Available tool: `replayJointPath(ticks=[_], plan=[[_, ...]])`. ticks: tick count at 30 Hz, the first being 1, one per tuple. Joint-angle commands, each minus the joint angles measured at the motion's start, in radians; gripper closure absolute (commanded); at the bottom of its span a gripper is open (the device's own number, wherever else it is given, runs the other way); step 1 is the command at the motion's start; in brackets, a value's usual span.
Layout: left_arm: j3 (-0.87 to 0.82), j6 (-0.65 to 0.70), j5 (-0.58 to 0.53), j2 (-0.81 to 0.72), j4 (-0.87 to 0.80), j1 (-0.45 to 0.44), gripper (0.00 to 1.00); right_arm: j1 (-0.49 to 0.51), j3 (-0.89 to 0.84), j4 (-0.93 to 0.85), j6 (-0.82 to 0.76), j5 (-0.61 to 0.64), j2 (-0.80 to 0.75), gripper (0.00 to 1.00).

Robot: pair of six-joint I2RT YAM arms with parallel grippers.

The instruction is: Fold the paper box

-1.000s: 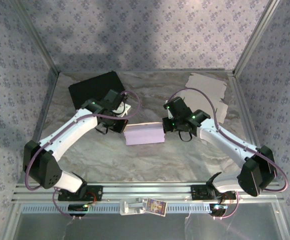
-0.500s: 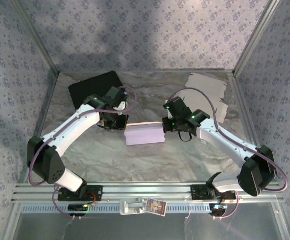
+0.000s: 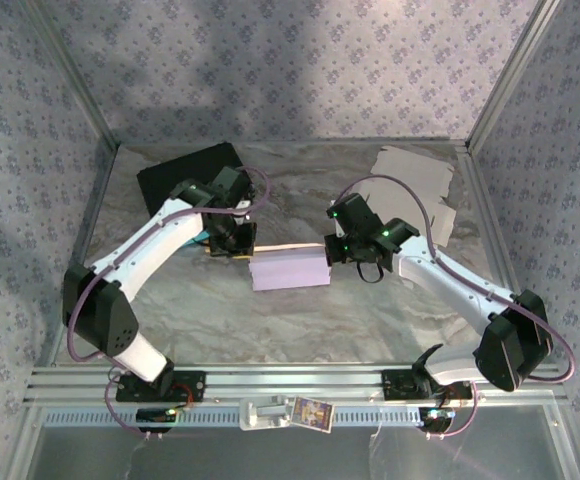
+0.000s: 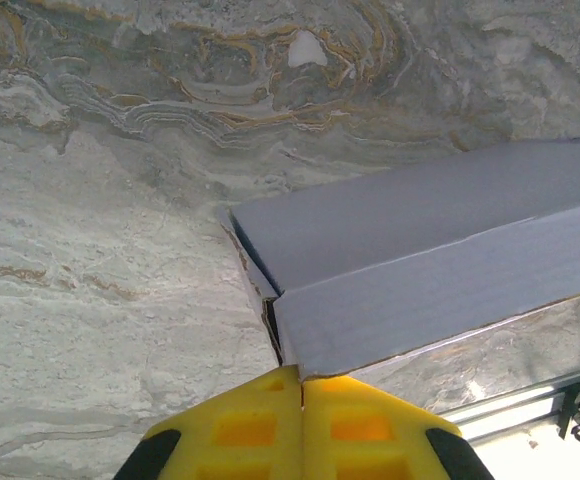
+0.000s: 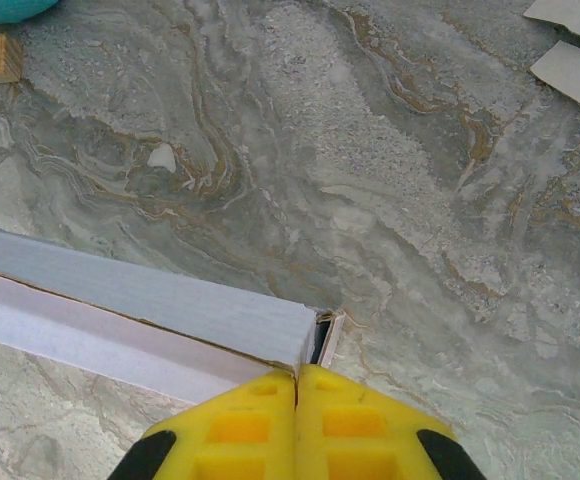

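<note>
Black sheet point(image 3: 185, 172) lies flat at far-left corner of marbled worktop point(image 3: 270, 325). Left pincer point(image 4: 300, 378): yellow fingers pressed together, thin card edge between them, tips touching left end corner of paper box point(image 3: 290, 268), where dark gap shows. Paper box is pale lilac and long, held up above worktop middle between the two arms. Right pincer point(image 5: 296, 378): fingers closed tight, thin card edge between them, tips against right end of paper box, beside small end flap. Flat cardboard pieces point(image 3: 417, 185) lie at far-right corner, well apart from paper box.
</note>
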Motion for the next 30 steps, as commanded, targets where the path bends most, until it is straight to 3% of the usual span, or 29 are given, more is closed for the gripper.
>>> replayJointPath(ticks=[1,9,21,28,30], plan=[[0.063,-0.030,0.081,0.023,-0.023,-0.001,1.00,0.019,0.018,-0.029,0.006,-0.031,0.023,1.00],[0.057,-0.018,0.074,0.026,-0.021,0.005,1.00,0.019,0.017,-0.029,0.006,-0.029,0.020,1.00],[-0.171,0.041,0.055,-0.094,0.201,-0.016,1.00,0.018,0.003,-0.015,0.008,-0.033,0.007,1.00],[-0.235,0.050,-0.005,-0.118,0.208,-0.051,1.00,0.017,-0.020,-0.023,0.053,-0.041,-0.026,1.00],[-0.238,0.049,-0.016,-0.126,0.208,-0.058,1.00,0.014,-0.011,-0.038,0.100,-0.038,-0.059,0.92]])
